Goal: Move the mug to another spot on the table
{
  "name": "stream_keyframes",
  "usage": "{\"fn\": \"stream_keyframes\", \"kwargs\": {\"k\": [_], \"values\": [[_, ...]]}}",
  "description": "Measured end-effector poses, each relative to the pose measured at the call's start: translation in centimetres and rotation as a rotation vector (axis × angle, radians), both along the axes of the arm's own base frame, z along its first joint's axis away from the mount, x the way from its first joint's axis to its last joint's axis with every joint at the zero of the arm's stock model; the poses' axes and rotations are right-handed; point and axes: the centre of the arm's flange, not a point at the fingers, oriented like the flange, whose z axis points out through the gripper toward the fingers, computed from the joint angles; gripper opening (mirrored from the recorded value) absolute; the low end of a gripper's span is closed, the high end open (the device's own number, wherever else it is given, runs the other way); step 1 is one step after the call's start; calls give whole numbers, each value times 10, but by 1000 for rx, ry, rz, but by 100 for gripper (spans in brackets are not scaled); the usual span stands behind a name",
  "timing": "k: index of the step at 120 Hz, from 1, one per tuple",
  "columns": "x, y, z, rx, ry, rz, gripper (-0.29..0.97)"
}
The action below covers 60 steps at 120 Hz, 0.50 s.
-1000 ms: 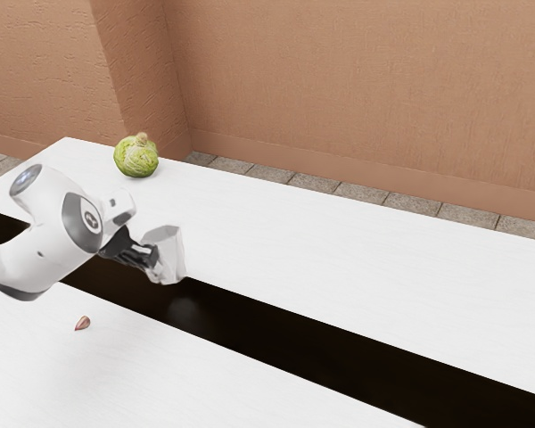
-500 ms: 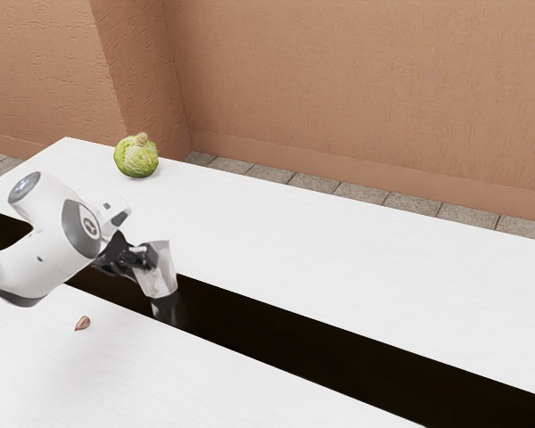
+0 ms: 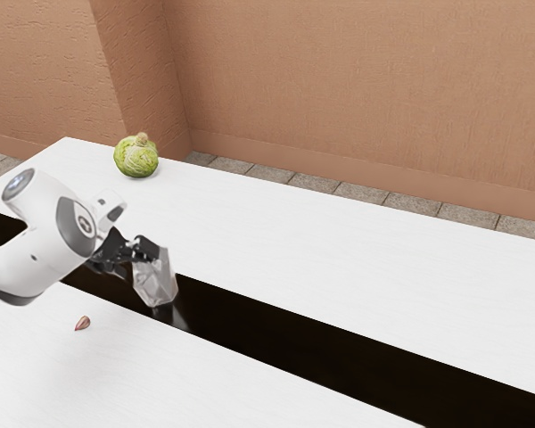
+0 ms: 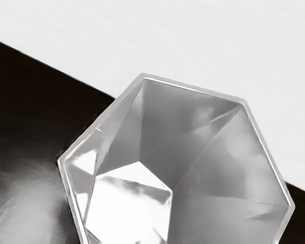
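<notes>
The mug (image 3: 155,278) is a pale grey faceted cup. In the exterior view it hangs tilted over the dark gap (image 3: 276,330) between the two white table surfaces, at the near table's edge. My black gripper (image 3: 141,257) is shut on its rim from the exterior view's left. In the wrist view the mug (image 4: 183,173) sits right under my hand, its angular open mouth facing the camera, half over the white tabletop (image 4: 193,46) and half over the dark gap.
A green cabbage (image 3: 136,156) rests at the far left corner of the back table (image 3: 357,241). A small brown nut-like object (image 3: 82,324) lies on the near table (image 3: 89,374). A brown wall rises behind.
My hand has carried the mug down and toward the exterior view's left, from above the back table's edge to low over the dark gap, turning it more upright.
</notes>
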Motion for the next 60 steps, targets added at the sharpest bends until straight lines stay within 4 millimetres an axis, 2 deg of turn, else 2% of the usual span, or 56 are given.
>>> {"fn": "stream_keyframes", "kwargs": {"k": [22, 36, 43, 49, 54, 60], "values": [[-3, 0, 28, 3, -29, -24, 66], [-12, 25, 63, 47, -48, -52, 67], [-2, 37, 97, 76, -54, -113, 67], [9, 38, 125, 90, -48, -177, 67], [21, 30, 152, 108, -39, -242, 68], [37, 6, 181, 129, -21, -331, 68]]}}
